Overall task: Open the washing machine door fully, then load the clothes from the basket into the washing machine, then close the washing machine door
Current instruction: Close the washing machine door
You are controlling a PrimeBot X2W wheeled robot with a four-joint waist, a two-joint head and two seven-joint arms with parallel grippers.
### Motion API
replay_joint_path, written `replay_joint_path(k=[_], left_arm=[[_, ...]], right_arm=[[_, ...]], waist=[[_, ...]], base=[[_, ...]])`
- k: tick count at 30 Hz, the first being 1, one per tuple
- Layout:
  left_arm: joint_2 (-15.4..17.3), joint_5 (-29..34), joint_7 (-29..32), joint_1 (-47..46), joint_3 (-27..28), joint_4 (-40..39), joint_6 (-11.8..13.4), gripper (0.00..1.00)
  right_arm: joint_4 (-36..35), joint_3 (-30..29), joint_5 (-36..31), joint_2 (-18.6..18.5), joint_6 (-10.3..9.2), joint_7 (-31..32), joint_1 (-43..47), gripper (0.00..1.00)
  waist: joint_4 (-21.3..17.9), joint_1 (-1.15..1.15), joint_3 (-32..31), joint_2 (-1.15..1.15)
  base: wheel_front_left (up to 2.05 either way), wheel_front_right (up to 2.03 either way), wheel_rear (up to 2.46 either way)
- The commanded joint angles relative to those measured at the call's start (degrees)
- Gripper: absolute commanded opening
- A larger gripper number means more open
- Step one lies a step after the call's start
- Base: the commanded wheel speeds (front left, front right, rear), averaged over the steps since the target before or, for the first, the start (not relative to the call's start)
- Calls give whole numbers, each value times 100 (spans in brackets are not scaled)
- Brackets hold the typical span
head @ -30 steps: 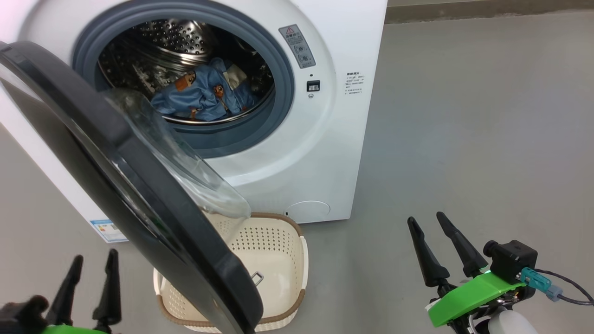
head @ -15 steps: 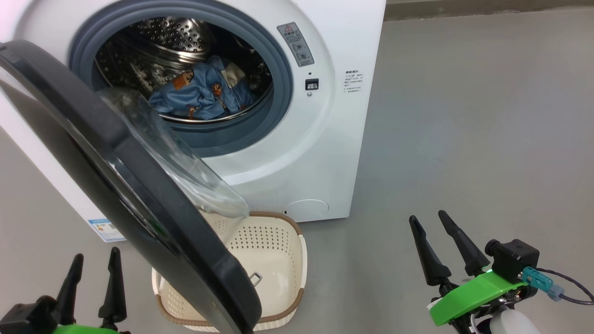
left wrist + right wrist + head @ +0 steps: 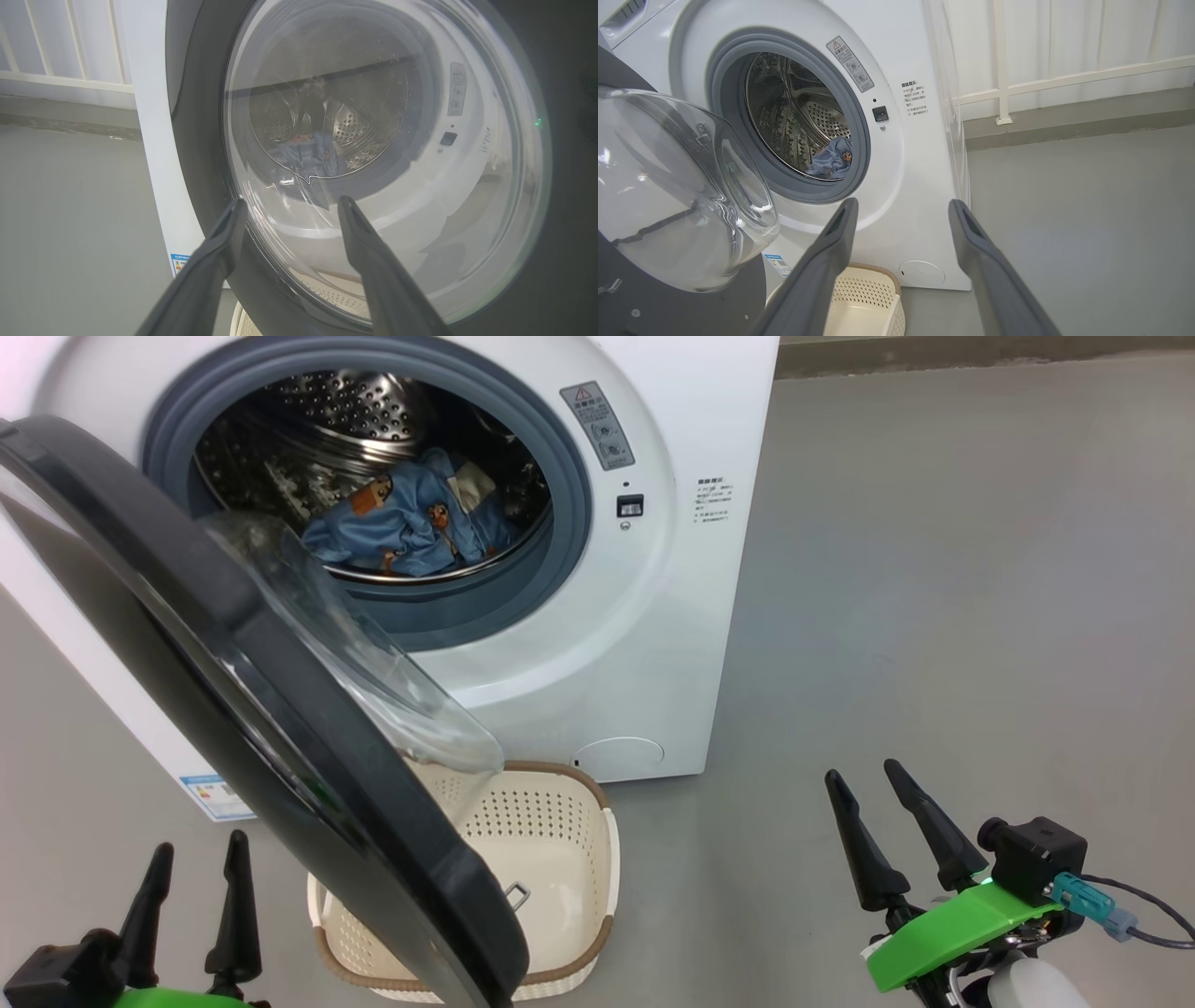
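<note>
Apparently close to the end. Clothes [image 3: 401, 523] already inside the drum [image 3: 355, 406] of the washing machine [image 3: 691, 420], far left. Basket [image 3: 560, 859] on the floor [image 3: 934, 616] just in front of the machine, no clothes in its visible part, its left half hidden behind the door [image 3: 280, 728]. Left to do, judging by this: shutting that door, swung wide toward the near left and overhanging the basket. Left tool [image 3: 203, 842] spread open and empty, near left, facing the door's outer glass. Right tool [image 3: 861, 771] likewise open, holding nothing, near right, well apart from the machine. Around: white railing [image 3: 1064, 77] beyond the machine, blue label sticker [image 3: 217, 795] low on its front. Possibly in the way: basket standing under the door's swing.
</note>
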Motion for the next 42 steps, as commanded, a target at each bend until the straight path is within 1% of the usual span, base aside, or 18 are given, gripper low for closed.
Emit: replay_joint_path(k=[1, 6, 7, 8, 9, 10, 11, 12, 16, 19, 21, 27, 28, 30, 31, 36, 39, 42], left_arm=[[102, 12, -60, -169, 200, -164, -14, 100], [101, 5, -60, -157, 203, -163, -15, 100], [100, 7, -60, -153, 205, -159, -15, 100], [97, 10, -60, -150, 204, -154, -15, 100], [96, 10, -60, -146, 200, -150, -15, 100], [94, 9, -60, -144, 196, -148, -15, 100], [93, 7, -60, -141, 189, -145, -15, 100], [91, 4, -60, -136, 184, -140, -15, 100], [85, -6, -60, -126, 134, -122, -15, 100], [79, -29, -60, -134, 98, -107, -15, 100], [67, -74, -60, -131, 72, -83, -15, 100], [63, -141, -60, -116, -16, -20, -15, 100], [61, -143, -60, -115, -34, 2, -15, 100], [60, -140, -60, -112, -42, 23, -15, 100], [60, -140, -60, -112, -42, 23, -15, 100], [49, -156, -60, -110, -69, 54, -15, 100], [50, -187, -60, -104, -72, 66, -15, 100], [54, -198, -60, -84, -35, 73, -15, 100]], right_arm=[[-147, 125, -14, -27, 9, -28, -122, 100], [-159, 137, -14, -52, 9, -28, -135, 100], [-165, 137, -15, -55, 9, -28, -131, 95], [-170, 139, -15, -58, 9, -28, -126, 73], [-178, 146, -16, -60, 9, -28, -122, 49], [-195, 158, -15, -60, 9, -28, -125, 42], [-229, 169, -15, -59, 9, -28, -132, 23], [-268, 179, -13, -58, 9, -28, -136, 1], [-530, 194, -28, -36, 9, -28, -199, 0], [-948, 228, -64, 0, 9, -28, -296, 0], [-1229, 253, 60, 67, 9, -28, -367, 0], [-1892, 647, 216, 60, 9, -28, -634, 0], [-2125, 760, 234, 76, 9, -28, -734, 0], [-2355, 912, 228, 76, 9, -28, -818, 0], [-2355, 912, 228, 76, 9, -28, -818, 0], [-2918, 1250, 221, 95, 9, -28, -942, 0], [-3092, 1557, 219, 66, 9, -28, -921, 0], [-3159, 2010, 249, 18, 9, -28, -925, 0]], waist=[[9, 0, 5, 0], [27, 0, 0, 0], [34, 0, -5, 0], [43, 0, -12, 0], [53, 0, -18, 0], [66, 0, -23, 0], [84, 0, -32, 0], [105, 0, -41, 0], [253, 0, -49, 0], [403, 0, -40, 0], [510, 0, -44, 0], [851, 0, -105, 0], [967, 0, -122, 0], [1078, 0, -144, 0], [1078, 0, -144, 0], [1335, 0, -173, 0], [1460, 0, -194, 0], [1525, 0, -218, 0]], base=[[0, 0, 0], [0, 0, 0], [0, 0, 0], [0, 0, 0], [0, 0, 0], [0, 0, 0], [0, 0, 0], [0, 0, 0], [0, 0, 0], [0, 0, 0], [0, 0, 0], [0, 0, 0], [0, 0, 0], [0, 0, 0], [0, 0, 0], [0, 0, 0], [0, 0, 0], [0, 0, 0]])
